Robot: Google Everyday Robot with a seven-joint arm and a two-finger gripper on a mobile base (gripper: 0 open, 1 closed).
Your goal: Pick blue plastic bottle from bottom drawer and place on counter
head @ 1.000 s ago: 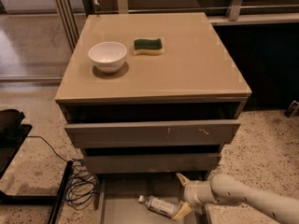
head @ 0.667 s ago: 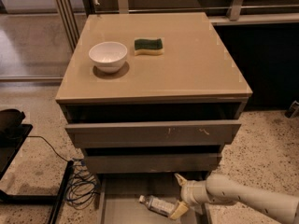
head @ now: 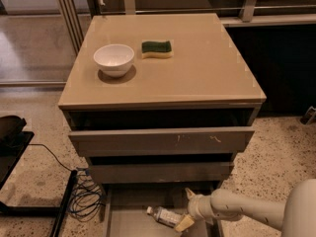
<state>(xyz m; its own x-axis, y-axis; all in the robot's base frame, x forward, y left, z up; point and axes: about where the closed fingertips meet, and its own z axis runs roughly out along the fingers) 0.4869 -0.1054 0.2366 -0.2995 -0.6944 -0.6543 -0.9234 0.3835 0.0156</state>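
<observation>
The blue plastic bottle (head: 165, 216) lies on its side in the open bottom drawer (head: 129, 223), white cap pointing left. My gripper (head: 186, 209) reaches in from the right, low in the drawer, at the bottle's base end. It is open, with one finger behind the bottle's base and one tan fingertip (head: 183, 224) in front of it. I cannot tell whether the fingers touch the bottle. The beige counter (head: 207, 68) is the cabinet's top, well above the gripper.
A white bowl (head: 114, 59) and a green-and-yellow sponge (head: 157, 49) sit on the counter's back left. The two upper drawers (head: 163, 141) stand slightly open and overhang the bottom drawer. Cables (head: 84, 197) and a black stand lie on the floor to the left.
My arm has moved down in the bottom drawer, keeping the gripper at the bottle's base. The bottle has not moved.
</observation>
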